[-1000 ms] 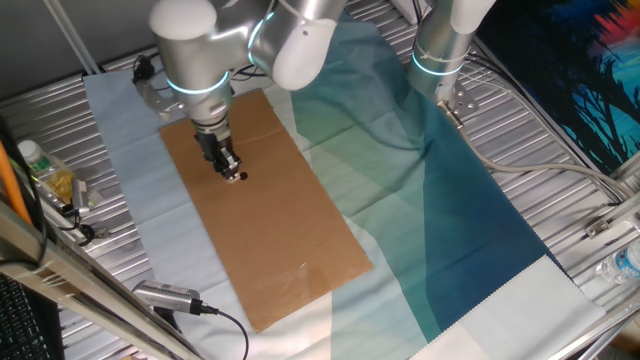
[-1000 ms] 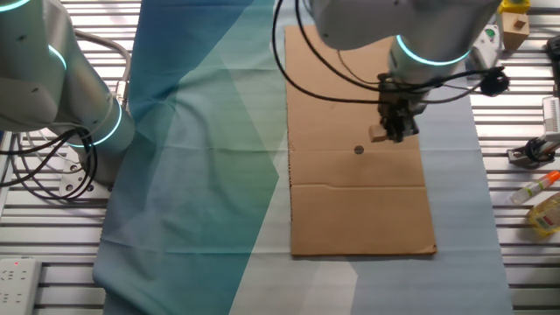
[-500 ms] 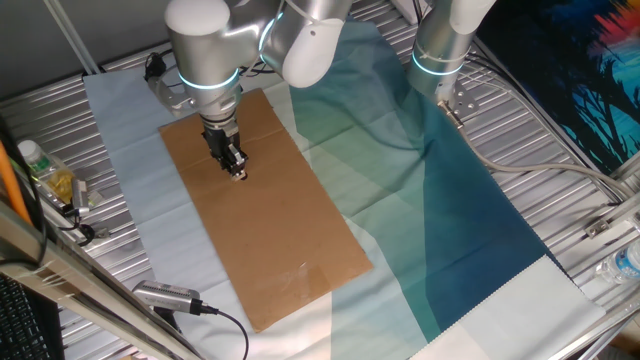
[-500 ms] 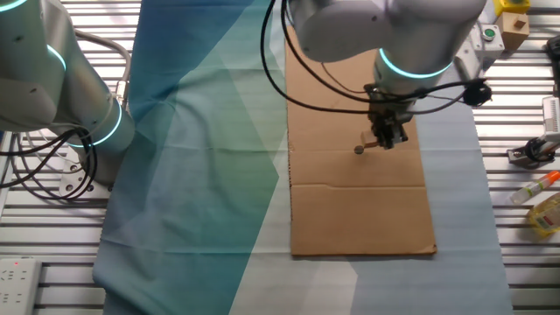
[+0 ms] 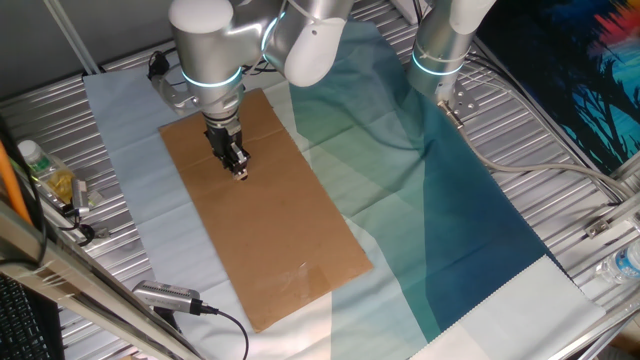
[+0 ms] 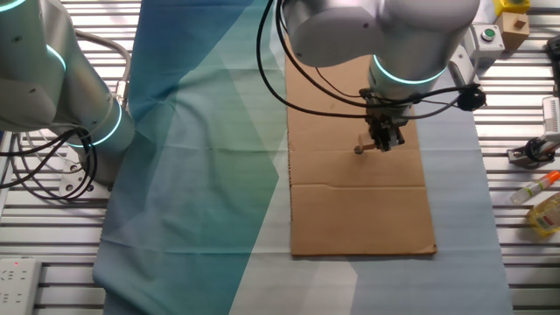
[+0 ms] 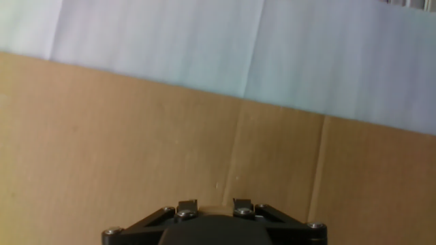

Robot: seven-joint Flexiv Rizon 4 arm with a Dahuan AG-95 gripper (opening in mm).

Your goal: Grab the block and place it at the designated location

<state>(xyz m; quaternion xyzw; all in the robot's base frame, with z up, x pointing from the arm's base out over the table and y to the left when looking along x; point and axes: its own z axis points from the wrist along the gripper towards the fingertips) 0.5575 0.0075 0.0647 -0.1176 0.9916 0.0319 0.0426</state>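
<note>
My gripper [image 5: 240, 172] hangs straight down over the brown cardboard sheet [image 5: 285, 235], shut on the small light-tan block [image 6: 370, 143]. In the other fixed view the gripper [image 6: 381, 143] holds the block low over the sheet, just right of and almost touching the tiny black dot [image 6: 358, 150]. In the hand view the dark gripper housing and the fingertips [image 7: 187, 205] show at the bottom edge, with a tan strip of the block [image 7: 213, 207] between them. The dot is out of sight in that view.
A second arm's base [image 5: 440, 50] stands at the back on the teal and blue cloth [image 5: 450, 220]. Bottles [image 5: 45, 175] and a cabled device [image 5: 165, 297] lie left of the sheet. Markers [image 6: 538, 188] and a yellow box [image 6: 512, 22] lie on the metal slats.
My gripper has carried the block across the cardboard toward the black dot, leftward in the other fixed view, and sits a little lower. The last half second shows only a small shift.
</note>
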